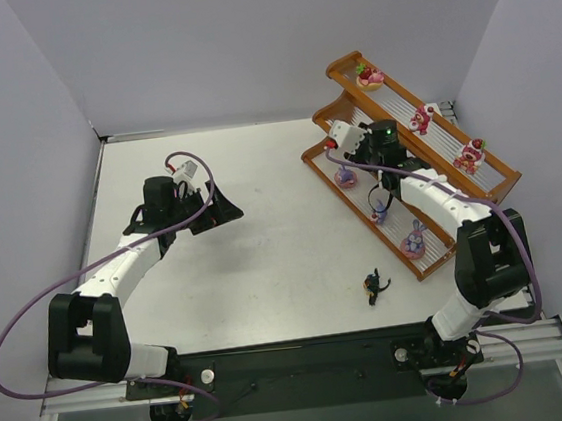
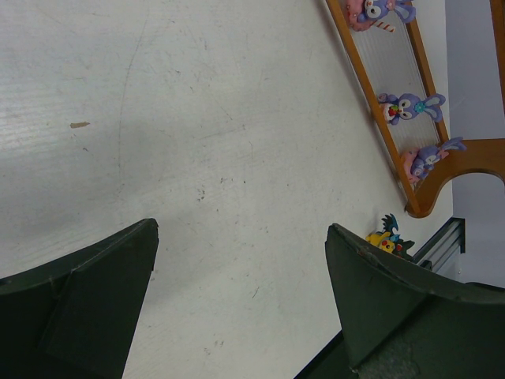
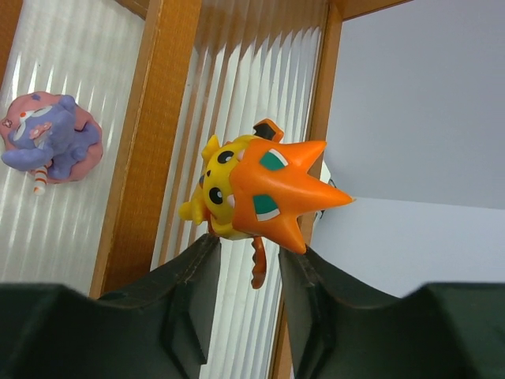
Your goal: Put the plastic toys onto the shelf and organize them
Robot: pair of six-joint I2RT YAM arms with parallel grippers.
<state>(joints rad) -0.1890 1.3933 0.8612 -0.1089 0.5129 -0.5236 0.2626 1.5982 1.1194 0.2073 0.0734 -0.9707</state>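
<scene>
The orange-brown stepped shelf (image 1: 337,69) stands at the far right. Three pink-red toys (image 1: 420,118) sit on its top tier and three purple toys (image 1: 380,212) on its bottom tier. My right gripper (image 1: 339,146) is over the left end of the middle tier. In the right wrist view it (image 3: 248,253) is opening around the orange toy (image 3: 268,193), still at the fingertips above the white slats. The black winged toy (image 1: 373,285) lies on the table in front of the shelf. My left gripper (image 1: 226,214) is open and empty above the table's middle.
The left wrist view shows my left gripper (image 2: 241,229), the shelf's bottom rim (image 2: 371,87), the purple toys (image 2: 410,106) and the black winged toy (image 2: 387,237). One purple toy (image 3: 47,142) sits left of the shelf rail (image 3: 142,118). Grey walls enclose the table.
</scene>
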